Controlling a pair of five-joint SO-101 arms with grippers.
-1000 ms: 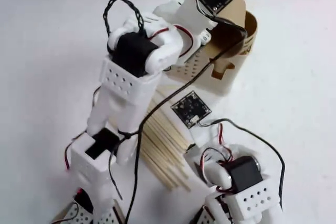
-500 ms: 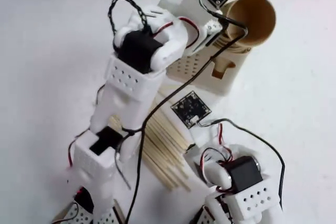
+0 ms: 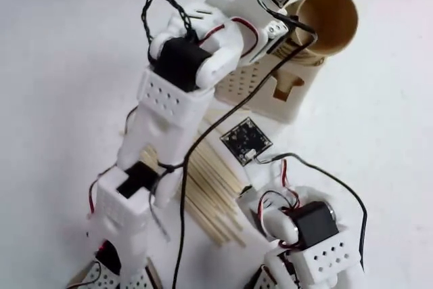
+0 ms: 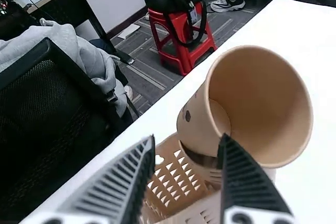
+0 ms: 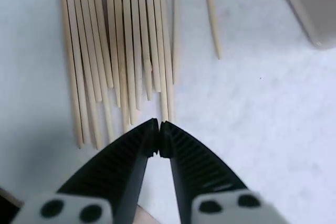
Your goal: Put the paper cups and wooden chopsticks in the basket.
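Note:
A tan paper cup (image 3: 329,19) lies tilted on the far rim of the white perforated basket (image 3: 284,96), mouth up and outward. In the left wrist view the cup (image 4: 257,103) rests on the basket (image 4: 173,187), just beyond my left gripper (image 4: 189,145). That gripper is open, one finger clear of the cup's side. A darker rim shows beneath the cup. Wooden chopsticks (image 3: 210,187) lie in a bundle on the table between the arms. My right gripper (image 5: 158,125) is shut and empty, low over the ends of the chopsticks (image 5: 121,51).
One loose chopstick (image 5: 211,19) lies apart from the bundle, toward the basket's corner (image 5: 315,9). The left arm (image 3: 169,99) stretches over the bundle and the basket's near side. Chairs, a red stool and a bag stand off the table's far edge.
The left arm carried the cup to the right over the basket's far end and tipped its mouth upward. The right arm kept still.

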